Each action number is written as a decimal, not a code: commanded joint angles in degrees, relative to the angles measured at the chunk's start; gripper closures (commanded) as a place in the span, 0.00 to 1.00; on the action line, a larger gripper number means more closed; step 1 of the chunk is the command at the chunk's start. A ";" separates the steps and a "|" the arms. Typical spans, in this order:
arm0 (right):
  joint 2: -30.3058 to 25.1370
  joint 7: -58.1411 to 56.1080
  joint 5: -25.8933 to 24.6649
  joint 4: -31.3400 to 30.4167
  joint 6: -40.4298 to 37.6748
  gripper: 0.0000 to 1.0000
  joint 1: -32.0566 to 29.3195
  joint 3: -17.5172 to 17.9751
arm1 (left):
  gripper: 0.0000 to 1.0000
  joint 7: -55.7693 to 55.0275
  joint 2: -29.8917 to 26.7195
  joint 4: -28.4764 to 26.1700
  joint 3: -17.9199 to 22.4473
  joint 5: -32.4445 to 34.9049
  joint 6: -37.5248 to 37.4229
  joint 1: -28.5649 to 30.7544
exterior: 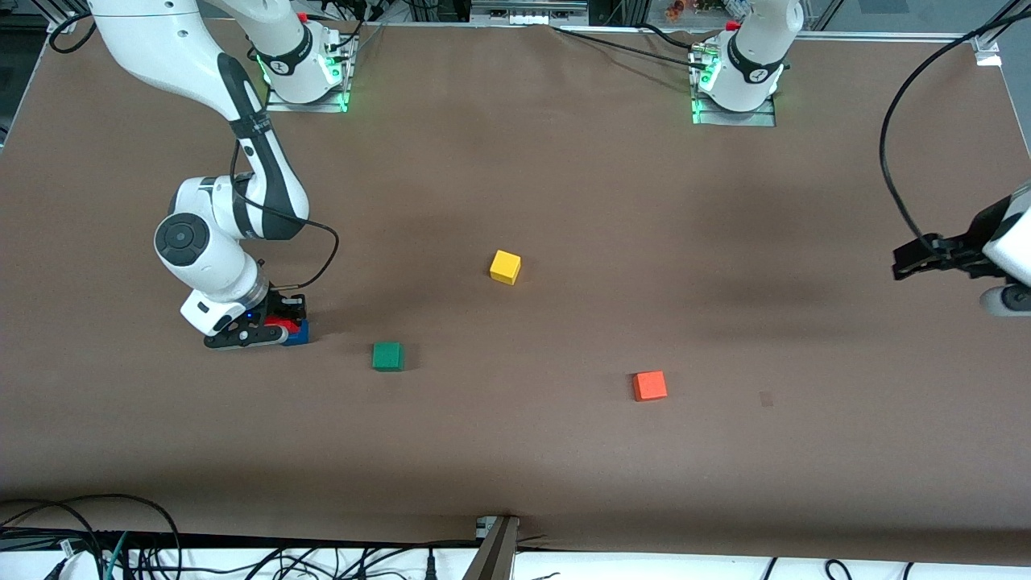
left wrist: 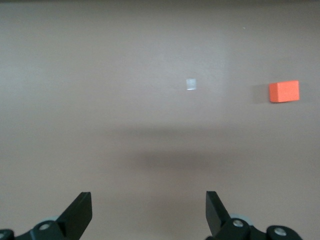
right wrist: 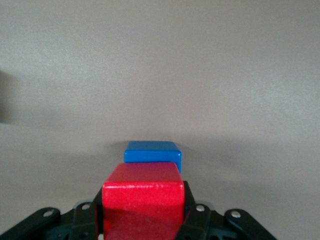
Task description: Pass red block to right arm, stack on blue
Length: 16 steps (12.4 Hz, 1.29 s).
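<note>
My right gripper (exterior: pixel 270 329) is low at the right arm's end of the table, shut on the red block (exterior: pixel 279 322). In the right wrist view the red block (right wrist: pixel 142 200) fills the space between the black fingers of the right gripper (right wrist: pixel 142 212). The blue block (right wrist: pixel 152 152) lies just under and past it, partly covered. In the front view the blue block (exterior: pixel 297 334) shows only at its edge, below the red one. I cannot tell whether the two touch. My left gripper (exterior: pixel 914 262) is moving high at the left arm's end, open and empty (left wrist: pixel 148 210).
A green cube (exterior: pixel 387 356), a yellow cube (exterior: pixel 505 267) and an orange-red cube (exterior: pixel 649 386) lie apart on the brown table. The orange-red cube (left wrist: pixel 284 91) also shows in the left wrist view. Cables run along the table's front edge.
</note>
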 commanded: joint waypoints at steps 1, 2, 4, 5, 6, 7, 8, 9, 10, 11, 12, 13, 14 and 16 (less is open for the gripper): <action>-1.64 1.02 -1.05 -1.85 0.92 1.00 -0.24 -0.05 | 0.00 1.04 -9.04 -8.47 13.61 -6.69 1.88 -11.76; -1.64 1.02 -1.05 -1.85 0.92 1.00 -0.24 0.04 | 0.00 1.48 -12.29 -13.38 14.45 -8.21 3.27 -12.58; -1.64 1.02 -1.05 -1.85 0.92 1.00 -0.33 0.04 | 0.00 2.61 -17.23 -19.31 12.54 -2.64 5.13 -14.33; -1.46 1.02 -1.05 -1.85 0.92 1.00 -0.33 -0.05 | 0.00 2.80 -17.51 -19.84 12.17 -0.77 4.70 -14.78; -1.29 1.02 -1.05 -1.85 1.01 0.99 -0.33 -0.05 | 0.00 3.67 -17.25 -19.59 12.08 -0.92 3.21 -14.09; -1.20 1.02 -1.05 -1.77 1.09 0.79 -0.42 -0.05 | 0.00 6.03 -16.55 -18.54 12.25 -1.27 1.02 -13.99; -1.11 0.84 -1.05 -1.59 1.01 0.15 -0.59 -0.05 | 0.00 7.35 -15.85 -17.57 12.17 -1.80 0.39 -14.16; -1.20 0.93 -1.05 -1.07 0.66 0.00 -0.59 -0.05 | 0.00 7.19 -15.84 -17.56 11.91 -1.89 0.39 -14.08; -1.28 0.49 -1.05 -0.19 0.66 0.00 -0.68 -0.14 | 0.00 7.19 -15.66 -17.48 11.90 -2.76 0.39 -14.08; -1.46 0.40 -0.96 0.60 0.48 0.00 -0.77 -0.23 | 0.00 7.02 -15.58 -17.39 12.17 -4.42 0.39 -14.08; -1.81 0.40 -0.96 1.13 0.39 0.00 -0.94 -0.23 | 0.00 6.76 -15.58 -17.39 12.34 -5.57 0.47 -14.08; -2.42 0.40 -0.70 1.66 -0.22 0.00 -0.94 -0.31 | 0.00 6.58 -15.57 -17.39 12.17 -5.67 0.39 -14.08; -2.86 0.31 -0.61 3.05 -2.83 0.00 -0.94 -0.31 | 0.00 6.58 -15.49 -17.39 11.99 -5.67 0.39 -14.08; -3.39 0.23 -0.44 8.84 -13.52 0.00 -0.94 -1.36 | 0.00 6.66 -15.57 -17.39 12.17 -5.67 0.39 -14.08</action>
